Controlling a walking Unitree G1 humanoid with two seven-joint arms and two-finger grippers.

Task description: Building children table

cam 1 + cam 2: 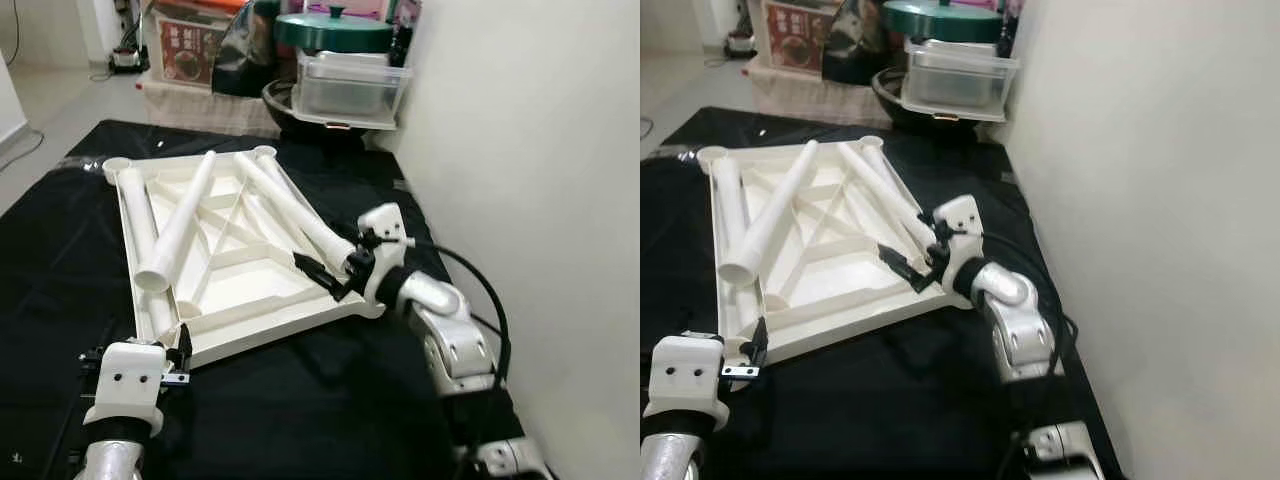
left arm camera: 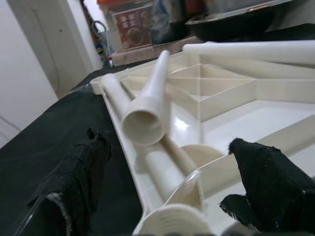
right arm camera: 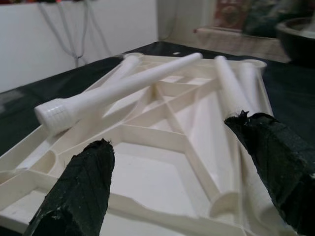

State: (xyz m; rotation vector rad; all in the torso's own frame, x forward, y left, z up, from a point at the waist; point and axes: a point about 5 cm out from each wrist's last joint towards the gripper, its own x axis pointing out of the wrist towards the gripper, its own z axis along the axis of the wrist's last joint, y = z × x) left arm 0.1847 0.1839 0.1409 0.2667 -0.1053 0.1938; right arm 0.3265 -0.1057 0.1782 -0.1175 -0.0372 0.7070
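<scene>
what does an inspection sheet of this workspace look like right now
surface: black cloth on a table
job's things: white tabletop lying underside up, four white legs loose on it
clutter: nothing seen on the cloth
end effectors: left end effector open at the tabletop's near corner; right end effector open at its right edge
cables: black cable looping off the right arm
surroundings: white wall on the right; clear bin, green lid, box behind

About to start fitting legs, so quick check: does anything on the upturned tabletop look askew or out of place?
One white leg lies diagonally across the upturned tabletop, propped over another leg by the left rim instead of flat. The left gripper and right gripper are open at the near corners. No damage visible.
</scene>
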